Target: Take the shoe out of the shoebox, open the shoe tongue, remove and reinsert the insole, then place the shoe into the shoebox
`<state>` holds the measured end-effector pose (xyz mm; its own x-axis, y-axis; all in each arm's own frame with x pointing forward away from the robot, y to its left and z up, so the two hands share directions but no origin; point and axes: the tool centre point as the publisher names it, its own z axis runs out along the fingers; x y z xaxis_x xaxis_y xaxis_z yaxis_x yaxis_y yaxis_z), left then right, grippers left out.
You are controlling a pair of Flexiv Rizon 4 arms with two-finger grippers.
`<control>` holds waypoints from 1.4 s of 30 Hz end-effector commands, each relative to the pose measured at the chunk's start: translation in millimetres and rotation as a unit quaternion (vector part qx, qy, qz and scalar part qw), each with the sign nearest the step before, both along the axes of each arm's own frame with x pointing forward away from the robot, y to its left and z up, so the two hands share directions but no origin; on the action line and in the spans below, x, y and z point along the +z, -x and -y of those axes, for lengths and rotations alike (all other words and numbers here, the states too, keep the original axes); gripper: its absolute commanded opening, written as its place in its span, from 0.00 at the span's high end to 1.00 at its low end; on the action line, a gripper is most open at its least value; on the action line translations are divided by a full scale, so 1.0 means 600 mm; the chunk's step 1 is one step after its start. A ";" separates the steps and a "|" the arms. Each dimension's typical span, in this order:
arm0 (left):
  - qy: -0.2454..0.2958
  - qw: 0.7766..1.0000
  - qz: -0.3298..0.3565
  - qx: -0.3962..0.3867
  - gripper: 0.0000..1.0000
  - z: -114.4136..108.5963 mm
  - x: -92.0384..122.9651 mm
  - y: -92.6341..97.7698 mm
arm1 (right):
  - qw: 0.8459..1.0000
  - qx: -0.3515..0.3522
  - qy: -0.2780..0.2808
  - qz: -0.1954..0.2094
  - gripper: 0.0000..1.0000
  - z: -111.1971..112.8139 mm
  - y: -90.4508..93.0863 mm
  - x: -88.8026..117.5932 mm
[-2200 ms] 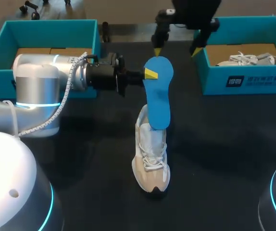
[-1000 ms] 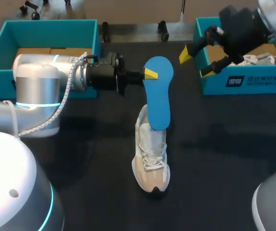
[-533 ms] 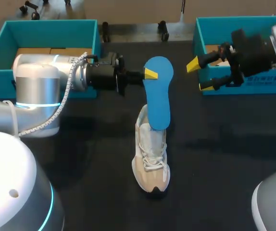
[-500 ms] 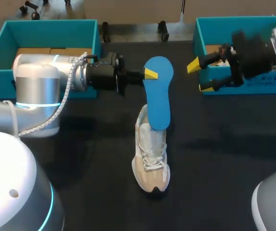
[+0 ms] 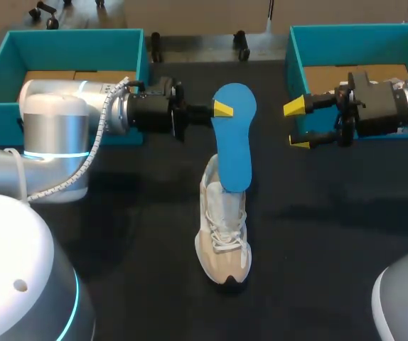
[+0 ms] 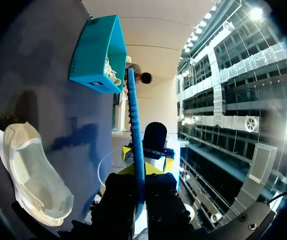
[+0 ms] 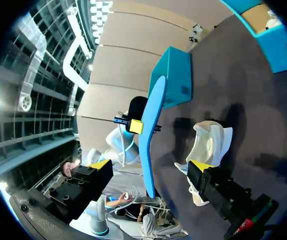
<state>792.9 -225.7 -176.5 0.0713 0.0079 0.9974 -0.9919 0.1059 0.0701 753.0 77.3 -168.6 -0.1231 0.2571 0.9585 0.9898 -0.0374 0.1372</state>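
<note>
The left tool [image 5: 217,109] is clamped on one end of the insole [image 5: 234,145] and holds it in the air over the shoe [image 5: 224,234], which stands on the bench [image 5: 332,234]. The right tool [image 5: 296,125], its fingers apart, hangs near the insole, probably to help guide it into the shoe.

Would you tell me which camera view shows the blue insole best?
The head view: the insole faces it broadside, lower end in the air above the shoe, upper edge held by the left pincer. The left wrist view shows it only edge-on; the right wrist view shows it slanted and narrowed.
</note>
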 end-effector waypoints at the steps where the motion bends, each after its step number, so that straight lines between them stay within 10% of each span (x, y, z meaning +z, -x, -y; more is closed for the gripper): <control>1: -0.002 1.000 0.000 0.001 1.00 0.000 0.001 0.002 | 1.000 -0.013 0.003 -0.017 0.00 -0.003 -0.005 -0.006; 6: -0.002 1.000 0.000 0.001 1.00 0.000 0.001 0.002 | 1.000 -0.013 0.003 -0.017 0.00 -0.003 -0.005 -0.006; 21: 0.036 0.939 0.341 0.021 1.00 -0.009 0.032 -0.025 | 1.000 -0.013 0.003 -0.017 0.00 -0.003 -0.005 -0.006; 32: 0.039 0.817 0.576 0.002 1.00 -0.018 0.059 -0.041 | 1.000 -0.013 0.003 -0.017 0.00 -0.003 -0.005 -0.006; 42: 0.049 0.642 0.765 0.000 1.00 -0.028 0.084 -0.047 | 1.000 -0.013 0.003 -0.017 0.00 -0.003 -0.005 -0.006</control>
<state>822.5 -212.6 -130.2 -0.8729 0.0728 0.4825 -0.4789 0.0619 -0.8757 755.7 78.2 -172.1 -0.0842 0.2653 0.9605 0.9926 -0.0626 0.1043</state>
